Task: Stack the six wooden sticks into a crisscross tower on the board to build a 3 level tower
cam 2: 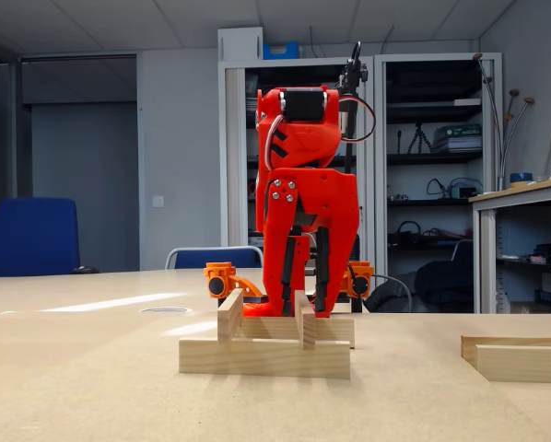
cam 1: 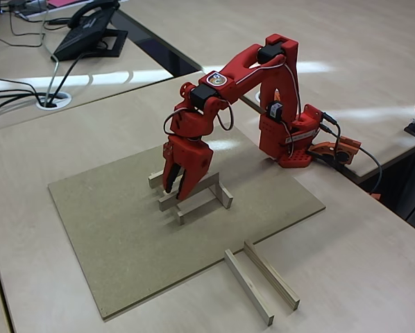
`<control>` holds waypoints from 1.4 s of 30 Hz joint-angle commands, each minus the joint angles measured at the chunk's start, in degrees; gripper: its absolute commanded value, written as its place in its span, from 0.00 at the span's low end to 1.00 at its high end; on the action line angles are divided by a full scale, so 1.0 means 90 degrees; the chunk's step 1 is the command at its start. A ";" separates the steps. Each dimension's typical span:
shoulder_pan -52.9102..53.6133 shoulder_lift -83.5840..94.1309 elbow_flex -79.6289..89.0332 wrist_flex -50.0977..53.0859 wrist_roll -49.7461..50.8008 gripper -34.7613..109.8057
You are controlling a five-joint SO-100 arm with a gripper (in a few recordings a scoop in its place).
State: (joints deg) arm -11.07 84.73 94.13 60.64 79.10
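On the board (cam 1: 117,236) two wooden sticks lie as a bottom layer, one in front (cam 2: 264,357) and one behind (cam 2: 335,329). Two more sticks (cam 1: 193,191) (cam 1: 199,207) lie crosswise on top of them, which makes two levels of the tower (cam 2: 266,336). My red gripper (cam 1: 175,193) (cam 2: 305,299) hangs right over it, open. In a fixed view its dark fingers (cam 2: 322,281) straddle the right upper stick (cam 2: 305,319), with a gap on both sides. Two further sticks (cam 1: 248,286) (cam 1: 271,274) lie side by side on the desk, off the board's near right edge.
The arm's base (cam 1: 291,142) is clamped at the desk's far edge behind the board. A desk phone (cam 1: 89,31) and cables (cam 1: 27,94) sit on the far left desk. Bare board lies left of and in front of the tower.
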 commanded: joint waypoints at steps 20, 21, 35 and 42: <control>-0.0273 0.1123 -0.0547 0.0537 -0.1904 0.24; -0.0313 0.1162 -0.0449 0.0459 -0.1904 0.24; -0.0381 0.2383 0.1045 -0.1943 -0.3945 0.24; -0.0518 0.3926 0.2305 -0.3535 -0.4785 0.24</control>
State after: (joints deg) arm -14.41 112.59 111.53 32.70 37.53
